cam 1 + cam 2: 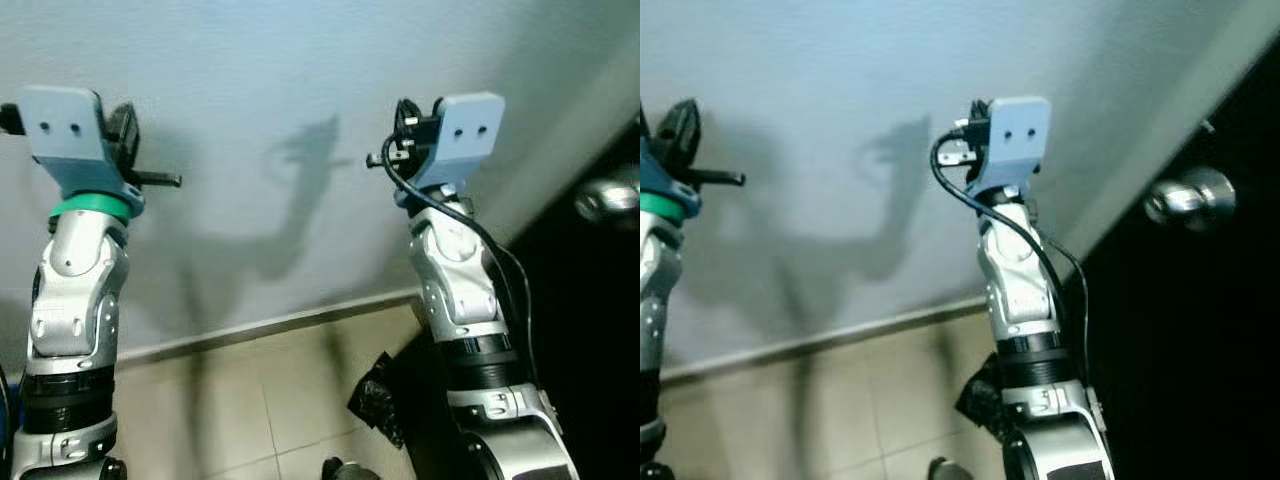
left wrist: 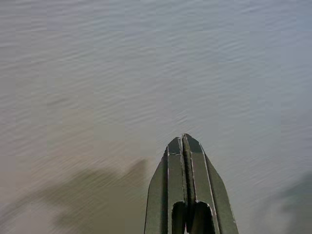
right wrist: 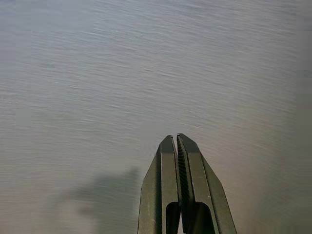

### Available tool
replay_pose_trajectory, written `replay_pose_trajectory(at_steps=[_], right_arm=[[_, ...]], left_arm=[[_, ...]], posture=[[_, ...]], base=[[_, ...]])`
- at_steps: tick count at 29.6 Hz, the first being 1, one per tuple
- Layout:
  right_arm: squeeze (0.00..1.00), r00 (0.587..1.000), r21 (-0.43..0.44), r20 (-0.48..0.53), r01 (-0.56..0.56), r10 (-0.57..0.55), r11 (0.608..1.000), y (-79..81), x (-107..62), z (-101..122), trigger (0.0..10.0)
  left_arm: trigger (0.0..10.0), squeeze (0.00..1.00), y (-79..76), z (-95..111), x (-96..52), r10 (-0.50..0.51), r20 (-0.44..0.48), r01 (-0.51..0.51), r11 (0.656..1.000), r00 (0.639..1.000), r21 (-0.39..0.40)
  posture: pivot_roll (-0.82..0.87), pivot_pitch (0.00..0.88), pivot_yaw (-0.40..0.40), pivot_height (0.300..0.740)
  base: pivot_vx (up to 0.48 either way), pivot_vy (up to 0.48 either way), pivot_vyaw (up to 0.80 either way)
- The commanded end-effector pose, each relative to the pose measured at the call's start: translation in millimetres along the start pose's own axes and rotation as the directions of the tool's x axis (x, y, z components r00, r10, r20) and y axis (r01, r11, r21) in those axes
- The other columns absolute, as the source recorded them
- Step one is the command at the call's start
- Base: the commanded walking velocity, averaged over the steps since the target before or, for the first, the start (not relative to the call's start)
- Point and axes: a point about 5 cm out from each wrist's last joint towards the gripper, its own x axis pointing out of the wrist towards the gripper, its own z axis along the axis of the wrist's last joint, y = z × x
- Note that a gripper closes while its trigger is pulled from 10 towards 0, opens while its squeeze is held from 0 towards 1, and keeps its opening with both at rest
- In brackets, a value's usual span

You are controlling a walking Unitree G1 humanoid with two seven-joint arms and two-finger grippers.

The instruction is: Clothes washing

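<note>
Both arms are raised in front of a plain pale wall point(image 1: 280, 90). My left gripper point(image 2: 184, 140) points at the bare wall with its two black fingers pressed together and nothing between them. My right gripper point(image 3: 174, 138) is likewise shut and empty, facing the same wall. In the eye views the left wrist point(image 1: 75, 140) and the right wrist point(image 1: 450, 135) show their blue-grey camera mounts, and the arms cast shadows on the wall. A small crumpled black item point(image 1: 378, 398) lies on the floor beside the right arm; what it is cannot be told.
A dark door point(image 1: 1210, 360) with a round metal knob point(image 1: 1188, 198) stands at the right, close to the right arm. Beige floor tiles point(image 1: 250, 400) meet the wall at a baseboard point(image 1: 280, 325) below the arms.
</note>
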Motion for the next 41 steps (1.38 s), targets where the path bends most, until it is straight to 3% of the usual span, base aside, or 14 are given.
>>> replay_pose_trajectory(at_steps=[1,9,13,15,19,20,23,26,29,31,32,33,38,41], right_arm=[[0.00,0.999,0.004,-0.031,0.029,-0.029,1.000,-9.8,-2.6,-7,10.0],[0.00,0.996,-0.014,-0.082,0.033,-0.034,0.999,-11.0,-12.5,-27,10.0],[0.00,0.983,-0.062,-0.163,0.076,-0.085,0.995,-19.5,-26.8,-48,10.0],[0.00,0.951,-0.149,-0.260,0.130,-0.166,0.980,-35.9,-48.1,-76,10.0],[0.00,0.959,-0.189,-0.280,-0.022,-0.032,0.982,-23.0,-58.4,-83,10.0],[0.00,0.954,-0.195,-0.283,-0.154,0.095,0.969,-6.6,-62.3,-85,10.0],[0.00,0.951,-0.198,-0.280,-0.187,0.128,0.962,-2.3,-63.4,-85,10.0],[0.00,0.877,-0.157,-0.479,-0.133,0.043,0.979,-0.9,-104.5,-133,10.0],[0.00,0.837,-0.194,-0.546,-0.086,-0.035,0.977,-14.6,-125.4,-148,10.0],[0.00,0.837,-0.194,-0.546,-0.086,-0.035,0.977,-14.6,-125.4,-148,10.0],[0.00,0.770,-0.265,-0.615,-0.001,-0.169,0.964,-39.5,-149.1,-163,10.0],[0.00,0.735,-0.292,-0.642,0.033,-0.221,0.956,-49.8,-159.2,-168,10.0],[0.00,0.643,-0.317,-0.703,0.096,-0.302,0.944,-70.7,-184.1,-178,10.0],[0.00,0.629,-0.330,-0.715,0.082,-0.306,0.940,-74.3,-190.7,-180,10.0]], left_arm=[[10.0,0.00,-7.6,-3,-0.9,-0.031,-0.008,0.031,0.999,0.999,-0.016],[10.0,0.00,-8.5,-13,-4.2,-0.122,-0.045,0.125,0.988,0.992,0.086],[10.0,0.00,-5.4,-37,-18.7,-0.166,-0.146,0.185,0.974,0.975,0.131],[10.0,0.00,-2.2,-60,-38.7,-0.194,-0.248,0.233,0.963,0.949,0.138],[10.0,0.00,-1.9,-58,-36.3,-0.150,-0.235,0.173,0.982,0.960,0.078],[10.0,0.00,-2.5,-55,-32.0,-0.139,-0.220,0.157,0.985,0.965,0.065],[10.0,0.00,-2.7,-54,-31.1,-0.140,-0.216,0.157,0.985,0.966,0.065],[10.0,0.00,-1.2,-93,-50.2,-0.203,-0.367,0.241,0.969,0.908,0.061],[10.0,0.00,3.3,-117,-71.1,-0.200,-0.462,0.232,0.973,0.864,0.014],[10.0,0.00,3.3,-117,-71.1,-0.200,-0.462,0.232,0.973,0.864,0.014],[10.0,0.00,3.2,-142,-99.6,-0.204,-0.563,0.250,0.968,0.801,0.006],[10.0,0.00,1.8,-151,-111.4,-0.213,-0.598,0.268,0.963,0.773,0.003],[10.0,0.00,-2.3,-165,-131.7,-0.218,-0.648,0.302,0.953,0.730,0.020],[10.0,0.00,-2.2,-172,-138.0,-0.195,-0.669,0.276,0.961,0.718,0.016]], posture=[[0.13,0.027,-0.002,0.740],[0.14,0.012,0.012,0.740],[0.14,0.015,0.016,0.740],[0.14,0.021,0.021,0.740],[0.14,0.030,0.011,0.740],[0.14,0.031,0.010,0.740],[0.14,0.031,0.010,0.740],[0.14,0.028,-0.001,0.740],[0.14,0.028,-0.001,0.740],[0.14,0.028,-0.001,0.740],[0.14,0.032,-0.007,0.740],[0.14,0.033,-0.008,0.740],[0.14,0.038,-0.017,0.740],[0.15,0.039,-0.017,0.740]], base=[[0.000,0.000,-0.79],[0.000,0.000,-0.79],[0.000,0.000,-0.80],[0.000,0.000,-0.80],[0.000,0.000,-0.80],[0.000,0.000,-0.80],[0.000,0.000,-0.80],[0.000,0.000,-0.80],[0.000,0.000,-0.80],[0.000,0.000,-0.80],[0.000,0.000,-0.80],[0.000,0.000,-0.80],[0.000,0.000,-0.80],[0.000,0.000,-0.80]])
